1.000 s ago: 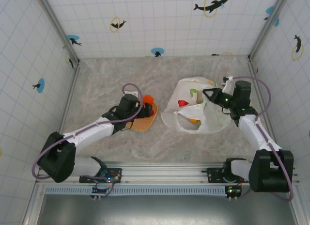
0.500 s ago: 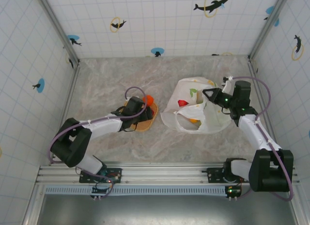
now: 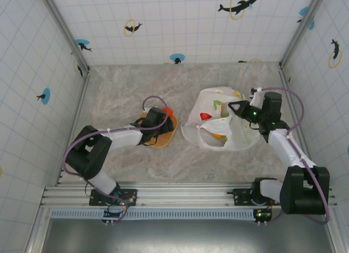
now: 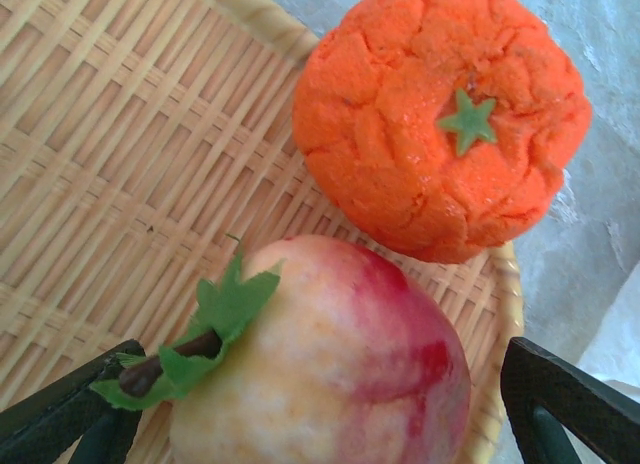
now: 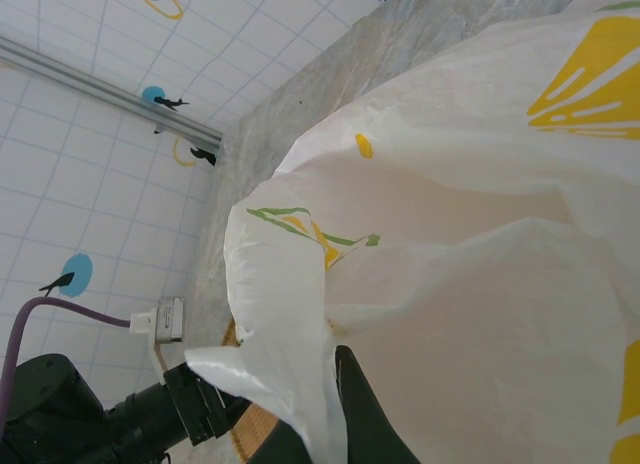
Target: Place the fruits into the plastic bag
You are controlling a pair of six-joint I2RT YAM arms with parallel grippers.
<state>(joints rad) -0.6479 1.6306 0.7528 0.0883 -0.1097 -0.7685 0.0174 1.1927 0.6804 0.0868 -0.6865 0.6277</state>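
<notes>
Left gripper (image 4: 310, 404): jaws spread wide, 1 finger on each side of a fruit, nothing clamped yet.
Fruit between the fingers: a peach-coloured fruit (image 4: 330, 374), red-blushed, with a green leaf and a brown stem pointing toward the left finger.
Neighbour: an orange fruit (image 4: 440, 114) with a green star calyx, just beside the peach-coloured one and nearer the mat's rim.
Support: both sit on the woven mat (image 4: 120, 164), which lies on the marbled table (image 3: 120, 89), left of the bag.
Right gripper (image 3: 232, 107): shut, pinching the rim film of the plastic bag (image 5: 450, 284) and holding its mouth up.
Bag: right of the mat, mouth facing the left arm; a red fruit (image 3: 205, 115) and an orange one show through the film.
Handling, fruit: probably light toy pieces; the orange looks crumbly and soft, the peach smoother and likelier to slip. Best taken across the round middle, clear of leaf and stem.
Handling, bag: thin, limp, easily collapsed; best held by the rim or a handle.
Writing: none legible; lemon-slice and leaf prints only.
</notes>
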